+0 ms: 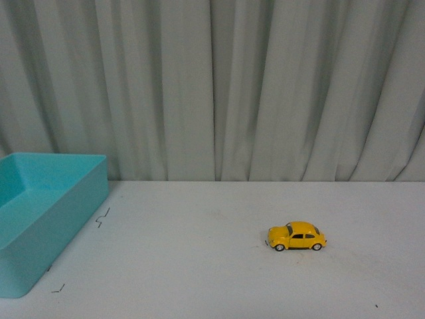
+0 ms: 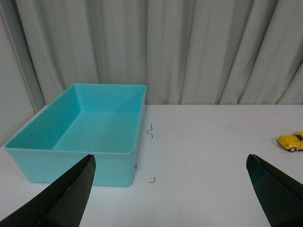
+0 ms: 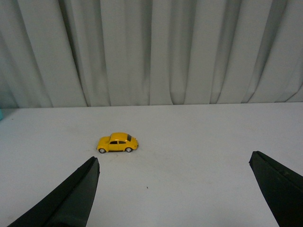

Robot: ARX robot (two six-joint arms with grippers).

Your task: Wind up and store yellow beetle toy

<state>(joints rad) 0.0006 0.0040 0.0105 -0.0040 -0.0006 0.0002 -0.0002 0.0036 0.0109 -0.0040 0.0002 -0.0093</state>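
While left tool (image 2: 170, 157) and right tool (image 3: 173, 157) hang released, we risk nudging the yellow beetle toy (image 1: 297, 236), which probably rolls freely.

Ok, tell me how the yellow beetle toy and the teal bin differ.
Size: the teal bin is far larger than the yellow beetle toy.
Shape: the bin is a rectangular open-topped box; the toy is a rounded car on its wheels.
Place: in the front view the bin sits at the far left and the toy right of centre, well apart.
Both rest upright on the white table.
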